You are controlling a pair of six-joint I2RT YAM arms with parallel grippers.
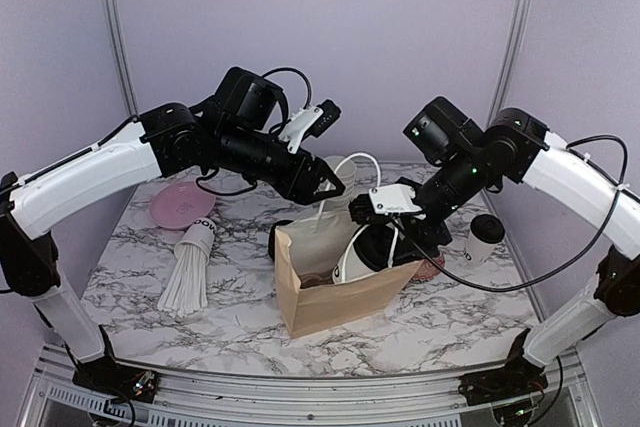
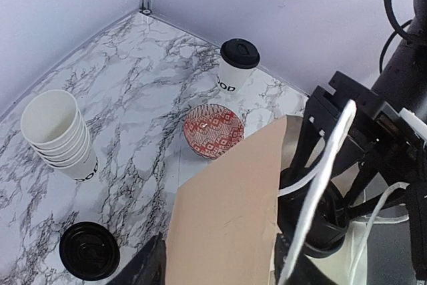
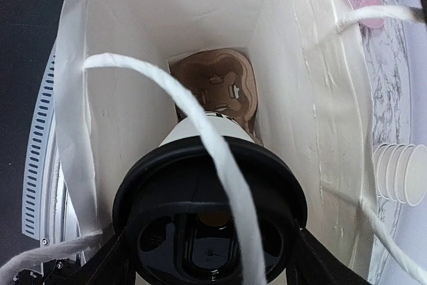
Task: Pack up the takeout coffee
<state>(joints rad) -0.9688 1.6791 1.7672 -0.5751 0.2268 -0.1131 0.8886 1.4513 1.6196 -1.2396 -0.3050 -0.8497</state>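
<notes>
Marble table [image 1: 130, 322] under lilac walls: a takeout coffee cup [image 3: 187, 231] held in the mouth of the brown paper bag [image 3: 127, 65].

The right gripper [image 3: 210, 261] has its fingers closed on either side of that cup, on the black lid. The cup's long axis runs straight away from the claw, base first, towards the cardboard carrier [image 3: 220, 88] on the bag's floor. One white rope handle [image 3: 233, 185] lies across the lid and looks like a possible snag. The left gripper [image 1: 322, 185] hovers above the bag's rim by the handles; its jaws are apart. A second lidded cup [image 1: 485, 237] stands on the table well apart from the bag, on the right arm's side and nearer that arm. Further out are a red patterned bowl [image 2: 213, 131], a stack of lidless cups [image 2: 60, 135] and a loose black lid [image 2: 89, 250].
</notes>
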